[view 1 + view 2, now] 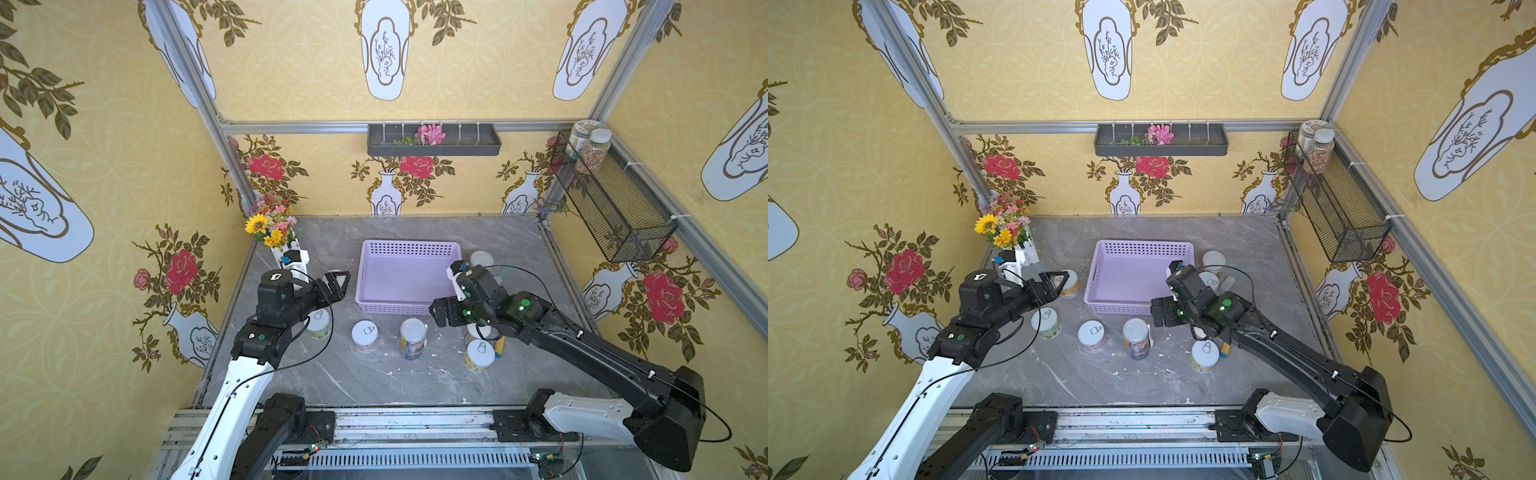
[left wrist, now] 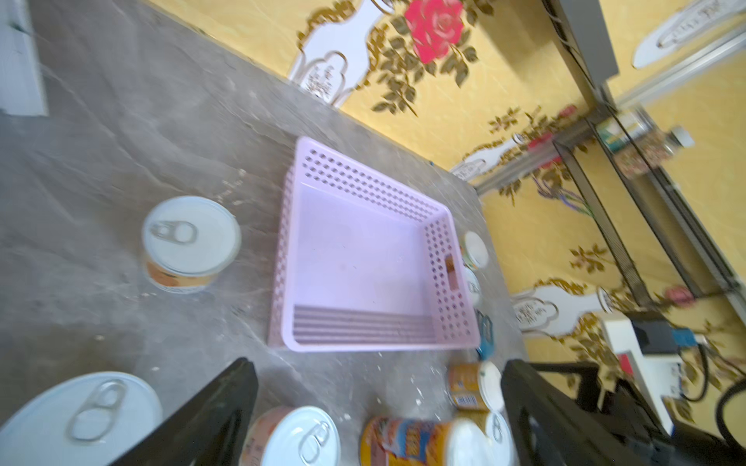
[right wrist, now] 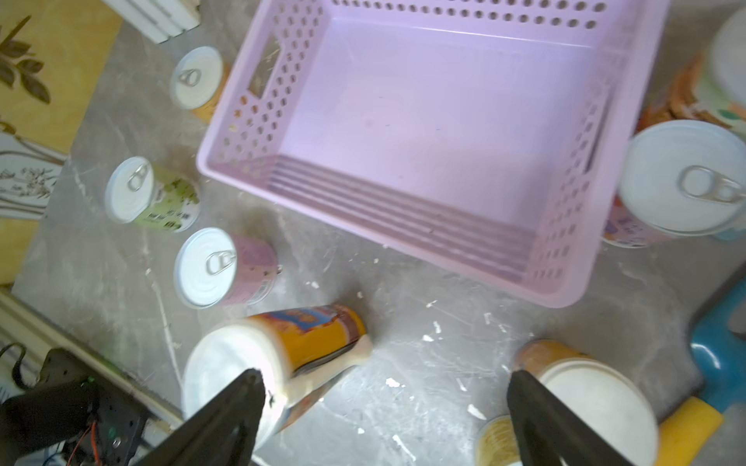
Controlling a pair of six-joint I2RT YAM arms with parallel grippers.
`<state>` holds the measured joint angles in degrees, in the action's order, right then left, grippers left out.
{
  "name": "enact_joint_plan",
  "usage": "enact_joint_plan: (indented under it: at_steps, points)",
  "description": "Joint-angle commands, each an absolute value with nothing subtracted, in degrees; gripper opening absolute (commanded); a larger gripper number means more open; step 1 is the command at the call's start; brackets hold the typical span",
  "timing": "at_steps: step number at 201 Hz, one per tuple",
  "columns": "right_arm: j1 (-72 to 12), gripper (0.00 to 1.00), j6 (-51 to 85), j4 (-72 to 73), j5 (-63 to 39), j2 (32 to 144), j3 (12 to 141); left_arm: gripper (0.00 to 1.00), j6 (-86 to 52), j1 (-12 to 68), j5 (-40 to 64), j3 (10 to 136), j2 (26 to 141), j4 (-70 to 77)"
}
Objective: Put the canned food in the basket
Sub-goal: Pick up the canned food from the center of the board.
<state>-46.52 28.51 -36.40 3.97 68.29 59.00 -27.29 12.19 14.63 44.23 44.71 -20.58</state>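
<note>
My left hand point(image 2: 379, 363) and right hand point(image 3: 387, 375) hang wide open, gripping nothing. Cans point(image 1: 365, 336) sit on the counter point(image 1: 374, 382) around the basket point(image 1: 409, 249).

**Basket point(image 1: 409, 249) open overhead, hemmed on three sides**

Basket floor bare, reachable from above. Near side: row of cans point(image 1: 365, 336), tall can point(image 1: 413, 337) upright among them, gaps between. Right wall: right-hand cans point(image 1: 482, 258) crowded close. Left: lone can point(image 1: 1070, 286) near the wall. Flower planter point(image 1: 272, 226) fills far-left corner. Desk point(image 1: 374, 382) open along near edge and far strip behind.
</note>
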Motion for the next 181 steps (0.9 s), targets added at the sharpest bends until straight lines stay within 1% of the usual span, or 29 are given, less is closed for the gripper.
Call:
enact_joint_plan:
  at_steps: [1,33,60,82,99,117,142,181]
  points:
    - [-54.2,0.97,32.2,-41.6,10.4,70.3,62.8,1.00,-29.1,14.8,22.4,43.8,42.7,-23.6]
    - [-64.8,0.97,34.6,-48.0,17.4,77.7,70.3,1.00,-32.4,15.2,31.1,41.3,38.9,-24.9]
    - [-68.3,0.97,35.8,-48.6,17.9,81.6,72.6,1.00,-33.6,15.3,33.8,40.8,35.0,-29.7]
    - [-68.4,0.97,36.4,-47.3,16.2,82.4,72.2,1.00,-33.6,15.3,34.8,40.1,32.1,-32.5]
    - [-68.4,0.97,36.6,-47.2,16.1,83.4,72.6,1.00,-33.2,15.3,38.2,39.2,31.7,-33.7]
    - [-68.3,0.97,37.5,-49.1,16.8,85.2,74.1,1.00,-33.1,15.3,38.7,38.6,31.7,-35.6]
    - [-67.7,0.97,38.6,-51.2,18.6,86.6,74.9,1.00,-31.7,15.3,33.4,38.9,30.3,-38.9]
    - [-64.5,0.97,39.0,-51.1,17.1,87.5,75.0,1.00,-29.3,15.3,27.6,39.9,31.1,-41.0]
